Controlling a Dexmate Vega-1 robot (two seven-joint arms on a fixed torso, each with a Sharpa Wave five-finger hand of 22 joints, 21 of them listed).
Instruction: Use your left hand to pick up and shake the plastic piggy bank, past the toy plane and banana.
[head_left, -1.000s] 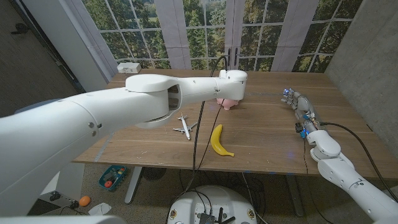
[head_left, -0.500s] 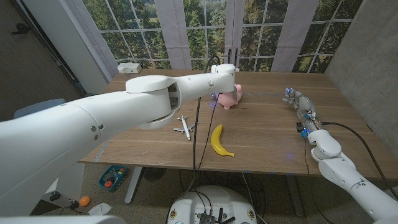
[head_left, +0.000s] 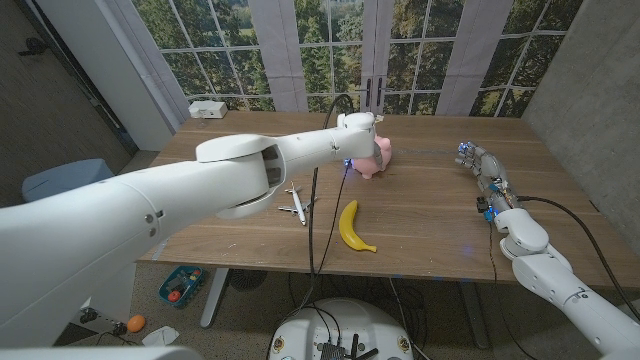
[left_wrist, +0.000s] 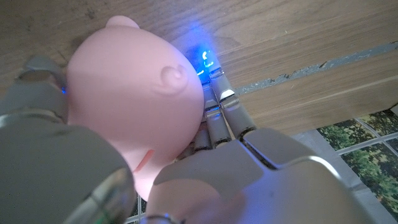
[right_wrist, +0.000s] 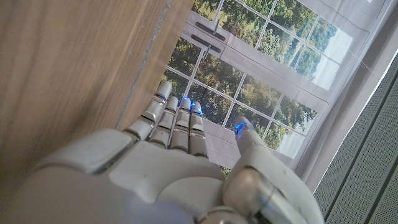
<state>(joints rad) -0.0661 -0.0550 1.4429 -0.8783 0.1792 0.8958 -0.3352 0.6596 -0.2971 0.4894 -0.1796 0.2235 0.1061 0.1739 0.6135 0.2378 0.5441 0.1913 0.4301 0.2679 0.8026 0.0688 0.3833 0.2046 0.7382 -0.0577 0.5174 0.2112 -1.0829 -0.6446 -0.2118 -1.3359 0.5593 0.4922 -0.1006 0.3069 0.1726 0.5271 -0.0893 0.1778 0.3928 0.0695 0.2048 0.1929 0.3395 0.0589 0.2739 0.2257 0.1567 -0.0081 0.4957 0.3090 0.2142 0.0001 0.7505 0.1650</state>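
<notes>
A wooden table (head_left: 430, 215) stands before tall windows (head_left: 330, 50) showing trees.

A wooden table (head_left: 430, 215) stands before tall windows (head_left: 320, 50) that look onto green trees, with pale curtain strips hanging between the panes. A small white box (head_left: 207, 109) sits at the table's far left corner. Under the table's left side lies a blue tray (head_left: 182, 284) of small, perhaps toy, items, and an orange ball (head_left: 136, 323) rests nearby on the floor.
</notes>
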